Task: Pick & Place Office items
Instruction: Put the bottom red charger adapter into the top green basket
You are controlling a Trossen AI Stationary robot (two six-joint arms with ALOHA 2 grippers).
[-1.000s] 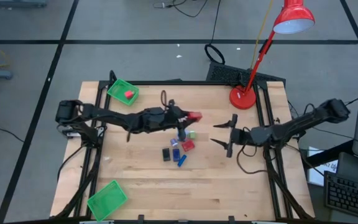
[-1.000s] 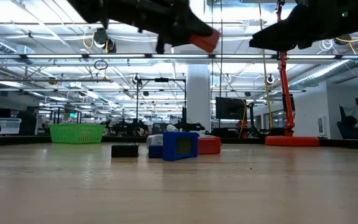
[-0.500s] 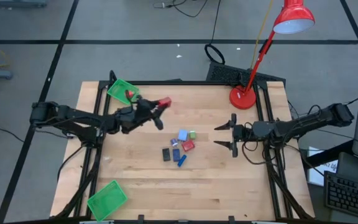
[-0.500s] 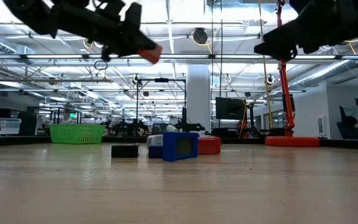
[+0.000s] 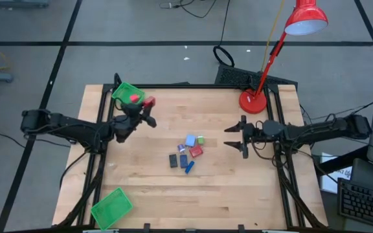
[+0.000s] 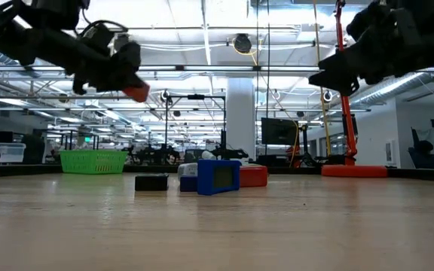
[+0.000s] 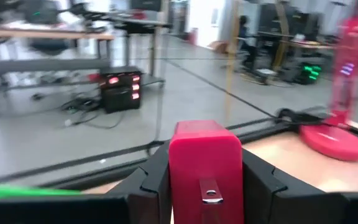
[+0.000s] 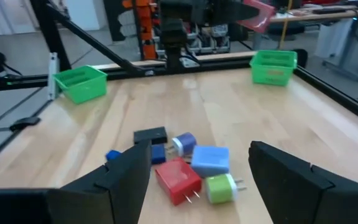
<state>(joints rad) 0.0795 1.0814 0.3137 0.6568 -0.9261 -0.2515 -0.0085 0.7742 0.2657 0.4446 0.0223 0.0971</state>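
**Red block riding toward the far green tray**

The left gripper (image 5: 149, 103) is pinching a red block (image 7: 205, 168) between its two fingers and is hanging in the air just beside the green tray (image 5: 123, 91), the one already holding a red piece (image 5: 134, 98). In the low view the block (image 6: 135, 92) is sitting well above the tabletop, so the drop is not yet made.

The rest of the office items (image 5: 188, 153) are lying in a loose cluster well away from that tray, toward the middle of the table (image 5: 238, 188): a light-blue block (image 8: 211, 160), a red one (image 8: 177, 178), a green bit (image 8: 220, 187), a black rectangle (image 8: 150, 135). The right gripper (image 5: 237, 136) is waiting on the far side of that cluster from the tray, fingers spread and holding nothing.

To my eye, the carry is nearly done. The block wants to be centred over the tray's opening, clear of its near rim, and lowered before the fingers part, since a release from this height could bounce it out.
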